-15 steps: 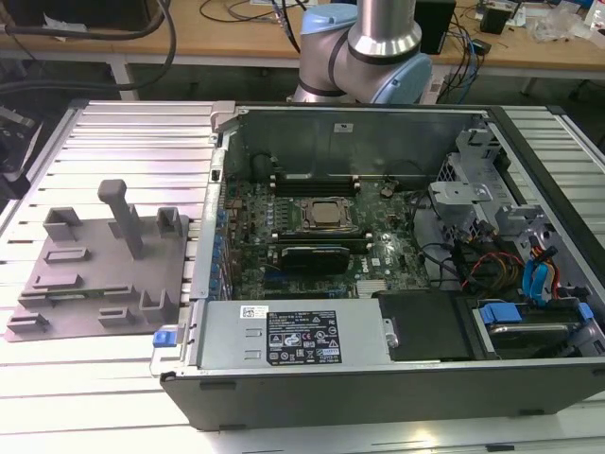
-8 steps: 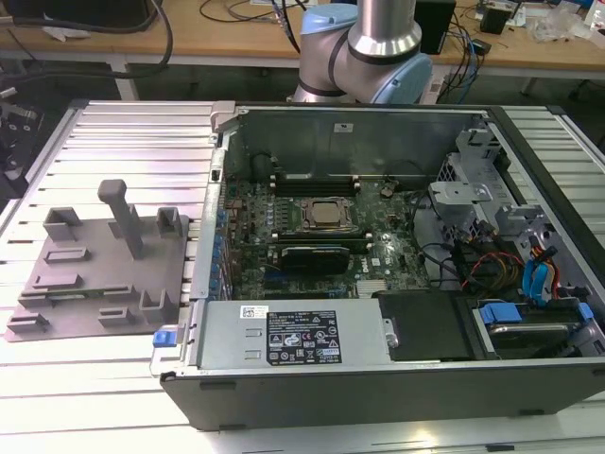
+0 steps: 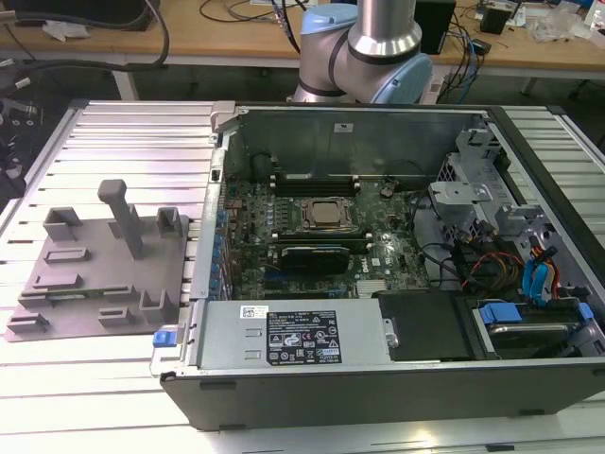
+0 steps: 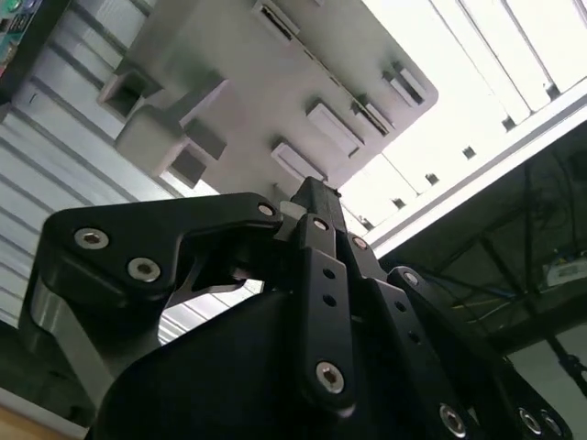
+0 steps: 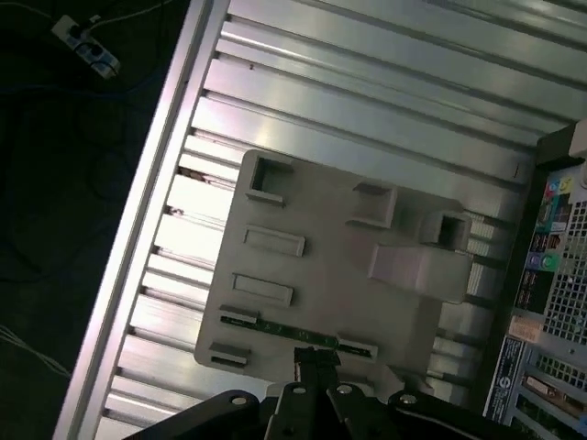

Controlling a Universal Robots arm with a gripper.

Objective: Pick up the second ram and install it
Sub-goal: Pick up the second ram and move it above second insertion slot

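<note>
The second ram [image 5: 292, 332] is a thin dark-green stick lying in a slot near one edge of the grey holder plate [image 5: 330, 238]. In the first wrist view my gripper [image 5: 314, 359] hovers well above the plate, apart from the stick. Its black fingers stand together with nothing between them, as the second wrist view confirms for the gripper [image 4: 307, 197] above the same plate [image 4: 248, 82]. In the exterior view the holder plate [image 3: 85, 284] lies on the slatted table at the exterior view's left.
The open computer case [image 3: 331, 128] lies to the right of the plate, with the green motherboard [image 3: 397, 236] and square silver processor [image 3: 326, 215] inside. A tall grey post [image 3: 121, 213] rises from the plate. The arm's base [image 3: 369, 47] stands behind the case.
</note>
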